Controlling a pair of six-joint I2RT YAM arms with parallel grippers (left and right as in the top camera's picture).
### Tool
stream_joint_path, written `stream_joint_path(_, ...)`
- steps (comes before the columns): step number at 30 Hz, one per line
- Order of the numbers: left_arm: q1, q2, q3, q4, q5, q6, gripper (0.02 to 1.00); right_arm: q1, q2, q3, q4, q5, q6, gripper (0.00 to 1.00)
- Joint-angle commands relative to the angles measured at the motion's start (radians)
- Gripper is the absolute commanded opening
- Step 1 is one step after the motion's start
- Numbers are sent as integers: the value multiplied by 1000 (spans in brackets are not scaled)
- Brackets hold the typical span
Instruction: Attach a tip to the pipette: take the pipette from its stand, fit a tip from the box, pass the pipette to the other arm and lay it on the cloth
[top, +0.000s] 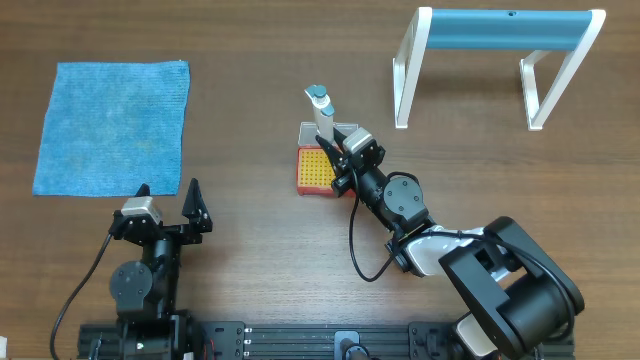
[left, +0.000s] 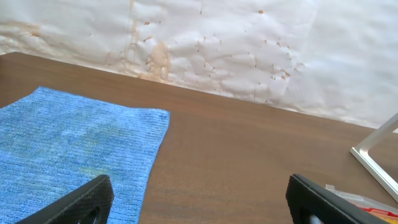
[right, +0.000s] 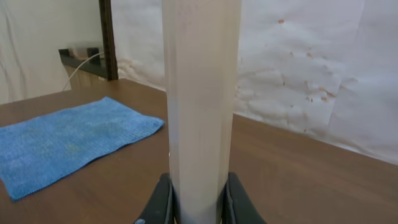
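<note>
no writing, label or number can be read on anything here.

light: bright, even, diffuse | shadows: faint, soft-edged, close under objects

The right gripper (right: 199, 205) is clamped on the white pipette (right: 200, 93), which stands upright between its dark fingers (right: 160, 200), while the blue cloth (right: 68, 143) lies flat on the brown table (right: 298, 180), well apart at ten o'clock from the gripper.
</note>
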Motion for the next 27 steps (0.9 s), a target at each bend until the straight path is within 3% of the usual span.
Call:
stream_joint_path(1, 3, -5, -1, -9, -10, 16, 899, 8, 31, 21, 42, 13, -19, 75)
stream_joint_path(27, 3, -5, -1, -9, -10, 16, 899, 8, 82, -40, 115, -11, -18, 75)
